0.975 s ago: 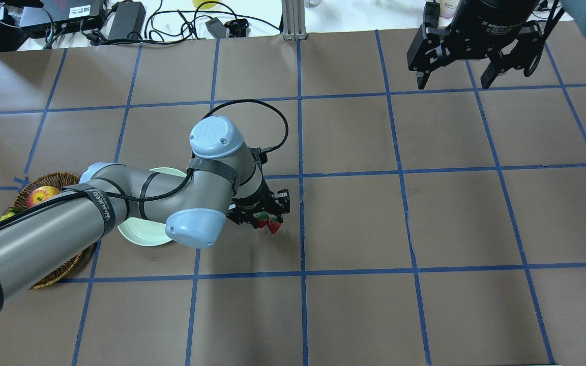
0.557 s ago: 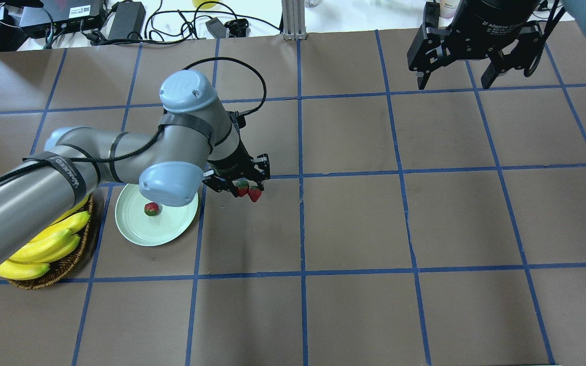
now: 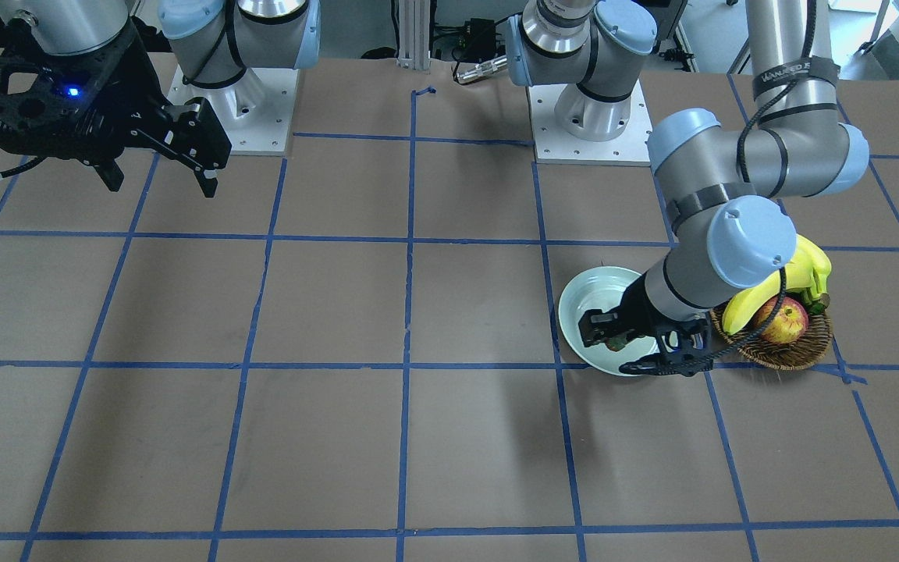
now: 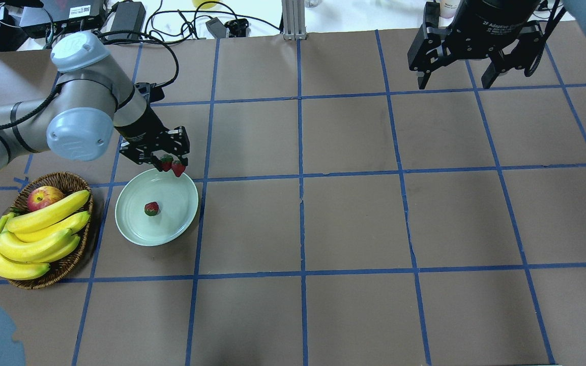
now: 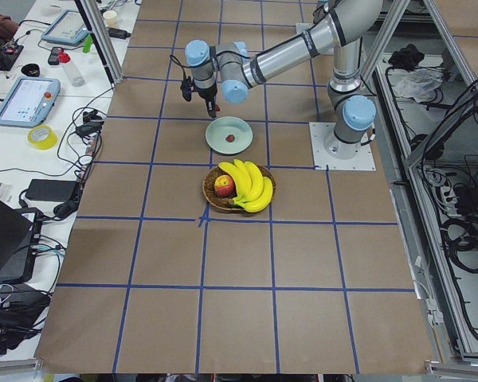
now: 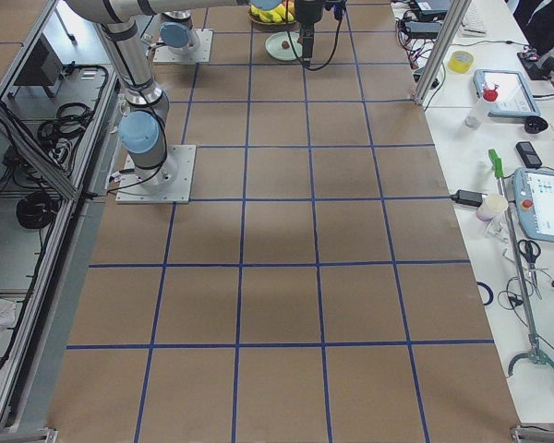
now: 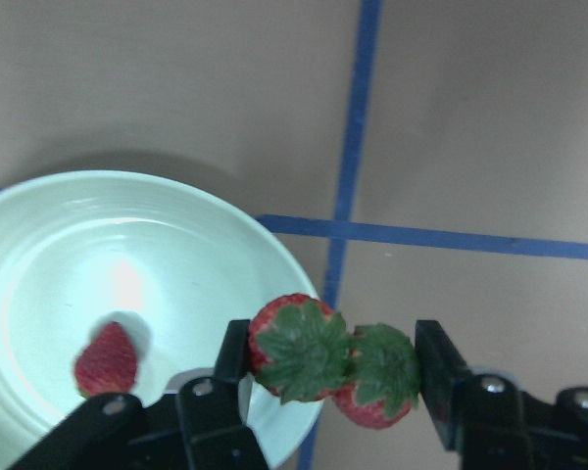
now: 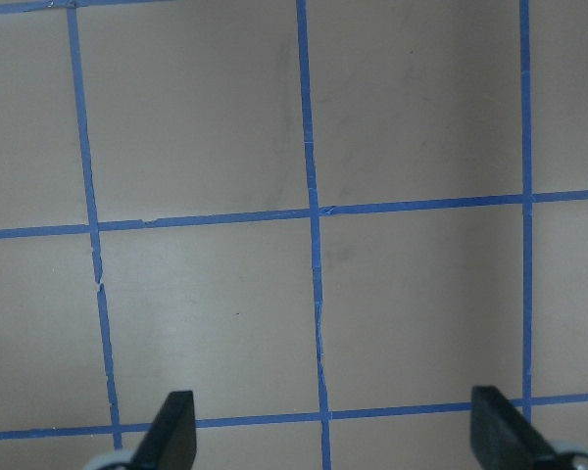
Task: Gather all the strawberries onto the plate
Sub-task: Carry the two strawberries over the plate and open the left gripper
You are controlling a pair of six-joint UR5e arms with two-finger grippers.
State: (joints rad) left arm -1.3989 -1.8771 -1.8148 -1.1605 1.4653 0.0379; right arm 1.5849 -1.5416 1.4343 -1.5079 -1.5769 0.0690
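My left gripper [image 4: 172, 165] is shut on two strawberries [image 7: 333, 359] side by side and holds them above the far rim of the pale green plate [image 4: 171, 229]. They also show in the overhead view [image 4: 172, 165]. A third strawberry [image 4: 151, 208] lies inside the plate; it shows in the left wrist view [image 7: 106, 359] too. In the front-facing view the left gripper [image 3: 637, 343] hangs over the plate [image 3: 584, 297]. My right gripper [image 4: 456, 76] is open and empty, high over the far right of the table; it shows in the front-facing view [image 3: 157, 176] too.
A brown wicker basket [image 4: 69, 264] with bananas [image 4: 33, 239] and a red-yellow apple [image 4: 44, 196] stands just left of the plate. Blue tape lines grid the brown table. Cables and power bricks [image 4: 125, 20] lie beyond the far edge.
My left arm has swung left and away from me with the two strawberries, from the table right of the plate to above the plate's far rim. The right arm has not moved.
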